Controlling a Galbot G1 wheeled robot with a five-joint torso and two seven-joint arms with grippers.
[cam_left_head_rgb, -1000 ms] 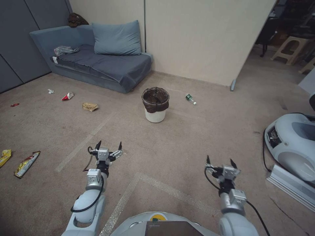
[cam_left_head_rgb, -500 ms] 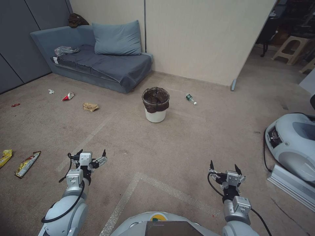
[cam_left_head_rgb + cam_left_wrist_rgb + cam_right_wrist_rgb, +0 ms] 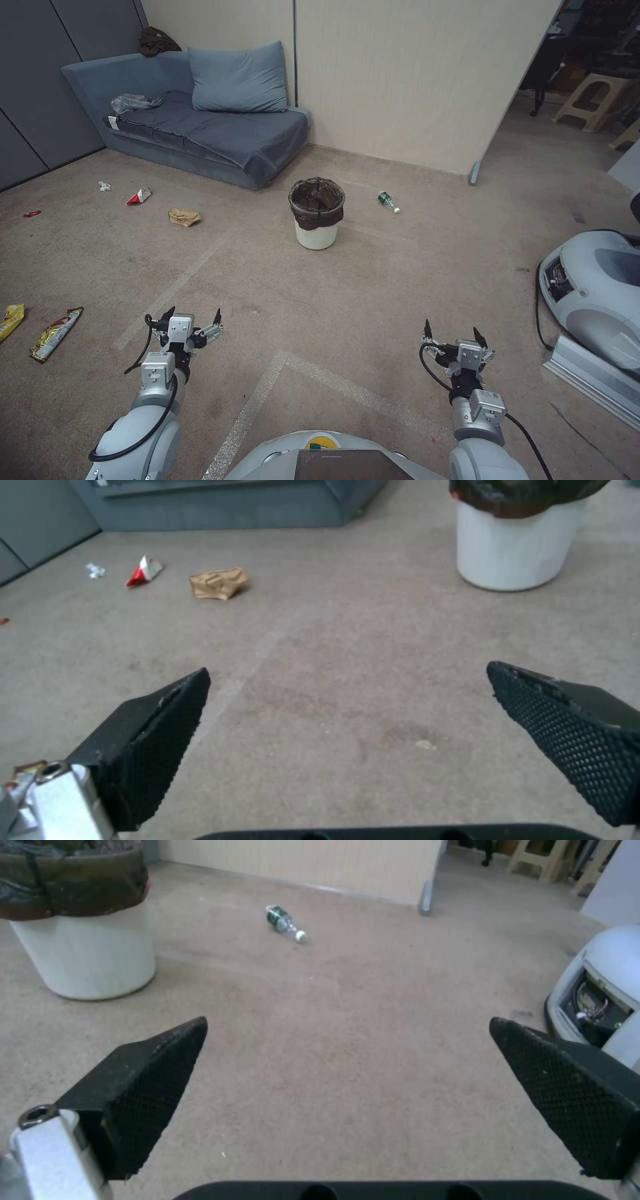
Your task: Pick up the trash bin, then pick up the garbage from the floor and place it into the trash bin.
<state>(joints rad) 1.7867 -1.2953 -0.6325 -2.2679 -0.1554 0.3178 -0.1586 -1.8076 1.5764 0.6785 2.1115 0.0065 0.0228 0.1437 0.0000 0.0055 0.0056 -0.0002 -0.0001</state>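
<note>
The trash bin (image 3: pixel 316 220), white with a dark brown liner, stands upright on the carpet ahead of me, also seen as trash bin (image 3: pixel 513 545) and trash bin (image 3: pixel 83 940). Garbage lies scattered: a green bottle (image 3: pixel 388 201) right of the bin, green bottle (image 3: pixel 285 922), a brown paper bag (image 3: pixel 183 217), a red-and-white cup (image 3: pixel 138 195), a tissue wad (image 3: pixel 103 186) and yellow wrappers (image 3: pixel 53 333) at the left. My left gripper (image 3: pixel 191 316) and right gripper (image 3: pixel 451 331) hover open and empty above the carpet, well short of the bin.
A blue sofa (image 3: pixel 193 127) with a cushion stands against the back wall. A beige partition wall (image 3: pixel 413 80) rises behind the bin. A grey-white machine (image 3: pixel 593 300) with a cable sits at the right. Pale tape lines (image 3: pixel 267 380) cross the carpet.
My left arm has drawn back and leftward, away from the bin, then edged slightly right. The right gripper has pulled back a little. Both stayed open; bin and garbage have not moved.
</note>
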